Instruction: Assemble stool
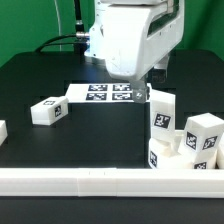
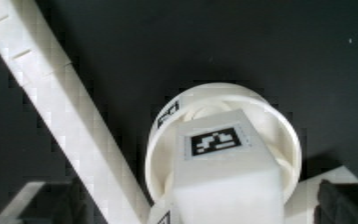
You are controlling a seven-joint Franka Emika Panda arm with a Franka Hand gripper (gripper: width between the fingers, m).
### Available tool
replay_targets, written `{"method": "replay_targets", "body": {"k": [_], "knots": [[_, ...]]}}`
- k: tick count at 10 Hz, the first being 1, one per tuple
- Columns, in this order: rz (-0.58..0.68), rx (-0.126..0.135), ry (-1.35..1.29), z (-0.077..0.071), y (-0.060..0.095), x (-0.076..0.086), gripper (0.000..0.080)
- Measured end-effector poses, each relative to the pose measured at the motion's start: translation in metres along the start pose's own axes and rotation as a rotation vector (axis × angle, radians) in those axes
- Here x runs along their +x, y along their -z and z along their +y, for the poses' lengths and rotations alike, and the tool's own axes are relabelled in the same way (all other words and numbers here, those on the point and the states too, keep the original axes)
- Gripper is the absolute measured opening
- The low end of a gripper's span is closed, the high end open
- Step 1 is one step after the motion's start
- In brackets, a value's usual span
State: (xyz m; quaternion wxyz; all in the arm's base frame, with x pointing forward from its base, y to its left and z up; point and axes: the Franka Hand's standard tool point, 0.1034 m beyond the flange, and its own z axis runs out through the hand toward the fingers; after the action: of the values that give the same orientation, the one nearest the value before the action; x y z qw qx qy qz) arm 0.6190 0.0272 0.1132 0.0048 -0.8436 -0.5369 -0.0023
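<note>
A thick, round white plastic seat (image 2: 220, 150) bearing a black-and-white square tag lies on the black desk (image 2: 300, 50), just beside the long white border rail (image 2: 60, 100). The gripper (image 2: 190, 198) hangs over the seat, released, its dark fingers (image 2: 34, 205) spread wide and grasping nothing. A short, blocky white leg (image 1: 47, 112) sits well apart, toward the exterior view's left.
</note>
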Motion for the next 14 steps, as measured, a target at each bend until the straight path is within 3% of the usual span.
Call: {"method": "replay_targets", "body": {"k": [4, 8, 9, 10, 11, 14], "knots": [[-0.010, 0.016, 0.037, -0.012, -0.014, 0.011, 0.0649], [-0.013, 0.020, 0.030, -0.008, -0.017, 0.008, 0.0620], [-0.013, 0.020, 0.029, -0.008, -0.017, 0.008, 0.0438], [-0.013, 0.021, 0.029, -0.008, -0.018, 0.008, 0.0438], [-0.014, 0.021, 0.011, -0.008, -0.018, 0.008, 0.0336], [-0.014, 0.020, -0.051, -0.008, -0.018, 0.007, 0.0336]]}}
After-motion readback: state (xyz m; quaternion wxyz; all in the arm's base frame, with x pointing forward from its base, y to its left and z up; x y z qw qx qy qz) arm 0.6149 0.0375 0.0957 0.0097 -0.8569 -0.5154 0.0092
